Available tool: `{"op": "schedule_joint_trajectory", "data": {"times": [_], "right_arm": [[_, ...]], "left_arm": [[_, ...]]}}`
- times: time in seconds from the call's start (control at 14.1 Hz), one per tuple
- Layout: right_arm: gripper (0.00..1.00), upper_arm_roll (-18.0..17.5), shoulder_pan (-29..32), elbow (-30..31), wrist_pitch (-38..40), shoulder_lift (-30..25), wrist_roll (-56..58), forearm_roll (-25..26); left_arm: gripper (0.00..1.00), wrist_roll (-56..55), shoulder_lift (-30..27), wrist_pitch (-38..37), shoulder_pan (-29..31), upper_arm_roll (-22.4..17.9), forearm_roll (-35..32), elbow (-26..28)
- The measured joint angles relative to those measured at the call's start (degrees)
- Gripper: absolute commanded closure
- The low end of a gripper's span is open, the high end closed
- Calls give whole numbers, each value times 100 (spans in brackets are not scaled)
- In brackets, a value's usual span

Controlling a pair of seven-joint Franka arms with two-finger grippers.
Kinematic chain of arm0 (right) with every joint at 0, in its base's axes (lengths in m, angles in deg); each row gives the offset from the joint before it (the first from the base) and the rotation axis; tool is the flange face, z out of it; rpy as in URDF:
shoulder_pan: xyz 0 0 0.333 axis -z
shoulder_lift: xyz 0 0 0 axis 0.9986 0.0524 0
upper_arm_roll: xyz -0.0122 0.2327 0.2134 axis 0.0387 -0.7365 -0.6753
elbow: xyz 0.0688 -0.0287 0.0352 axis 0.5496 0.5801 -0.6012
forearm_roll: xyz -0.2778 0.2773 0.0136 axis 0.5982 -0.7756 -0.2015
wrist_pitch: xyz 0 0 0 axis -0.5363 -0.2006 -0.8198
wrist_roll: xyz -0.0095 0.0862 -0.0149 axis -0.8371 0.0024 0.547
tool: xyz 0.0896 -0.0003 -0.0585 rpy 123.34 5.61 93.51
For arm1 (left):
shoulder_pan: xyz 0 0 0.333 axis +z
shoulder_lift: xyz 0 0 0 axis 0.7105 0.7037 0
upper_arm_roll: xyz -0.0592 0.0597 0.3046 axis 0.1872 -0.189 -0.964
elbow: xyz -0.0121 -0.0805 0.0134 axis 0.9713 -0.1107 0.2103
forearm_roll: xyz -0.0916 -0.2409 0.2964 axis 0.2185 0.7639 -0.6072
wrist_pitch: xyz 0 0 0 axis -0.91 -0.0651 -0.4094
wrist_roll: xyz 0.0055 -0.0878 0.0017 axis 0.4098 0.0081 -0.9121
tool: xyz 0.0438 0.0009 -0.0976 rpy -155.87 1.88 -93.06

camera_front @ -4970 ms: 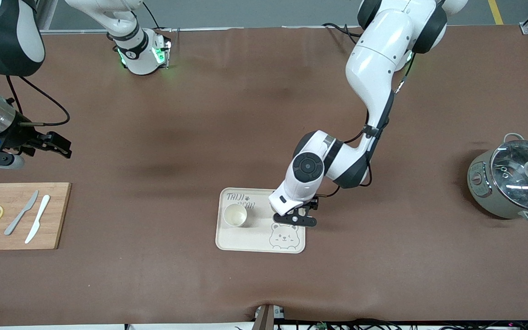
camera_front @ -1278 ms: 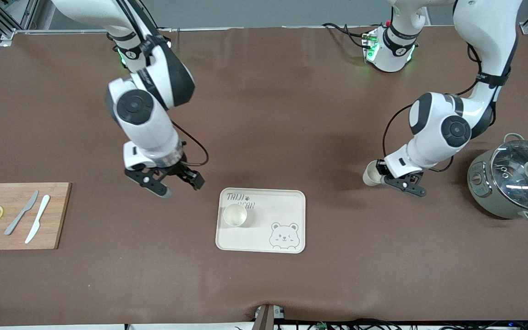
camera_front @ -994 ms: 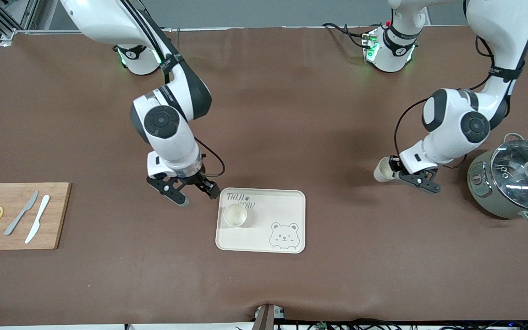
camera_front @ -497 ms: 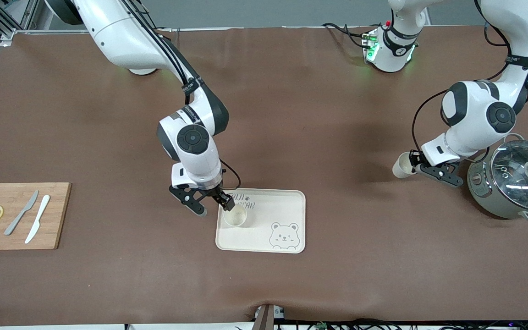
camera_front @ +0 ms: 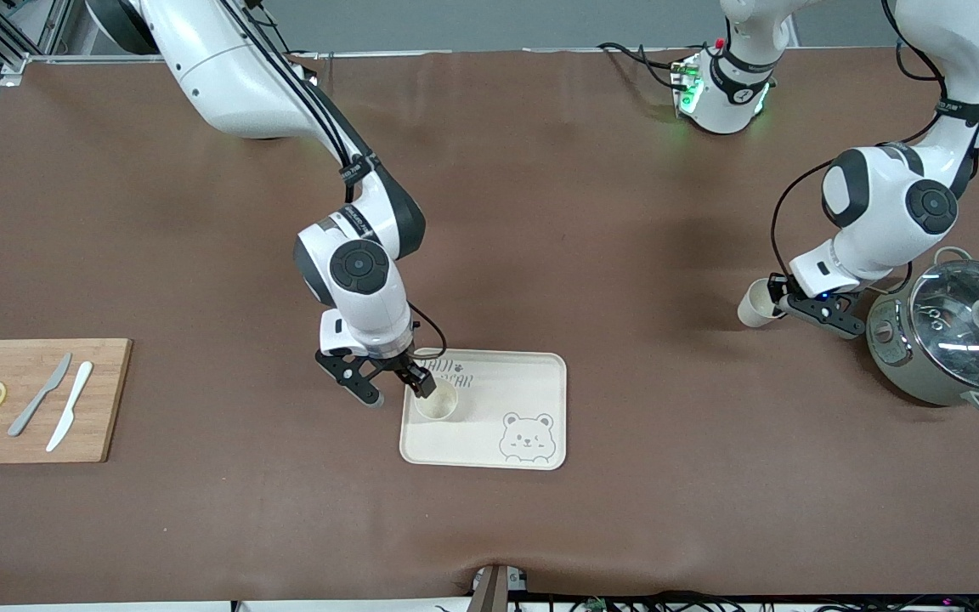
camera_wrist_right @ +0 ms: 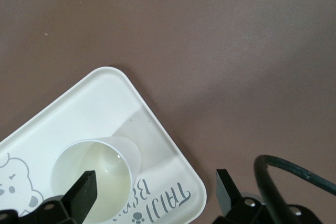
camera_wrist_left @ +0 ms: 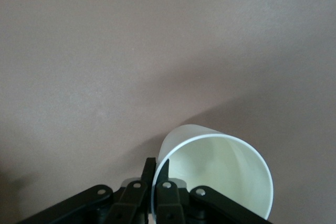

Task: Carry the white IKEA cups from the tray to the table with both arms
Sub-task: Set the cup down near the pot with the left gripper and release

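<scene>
The cream bear tray sits nearest the camera, mid-bench, and one white cup stands upright on it in the corner nearest the right arm's base, beside the printed lettering. The right claw is low over that tray edge with its jaws spread wide; one fingertip is over the cup's rim and the other hangs over bare bench off the tray, so it's gripping nothing. Farther up, toward the left arm's end, the left claw is pinched shut on the wall of the second white cup, tipped on its side in the air just beside the grey-green pot.
</scene>
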Motion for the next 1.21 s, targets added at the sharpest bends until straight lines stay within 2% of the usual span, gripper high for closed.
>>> {"op": "schedule_joint_trajectory", "data": {"times": [0.5, 1.07, 1.21], "right_arm": [[0, 19, 0, -75, -272, 252, -178, 183], [0, 48, 0, -91, -490, 443, -186, 184], [0, 52, 1, -99, -489, 443, -186, 184]], "left_arm": [[100, 6, 162, 431, 1, 3, 0, 234], [100, 66, 259, 491, 1, 3, 0, 239], [95, 68, 266, 510, 1, 4, 0, 237]]}}
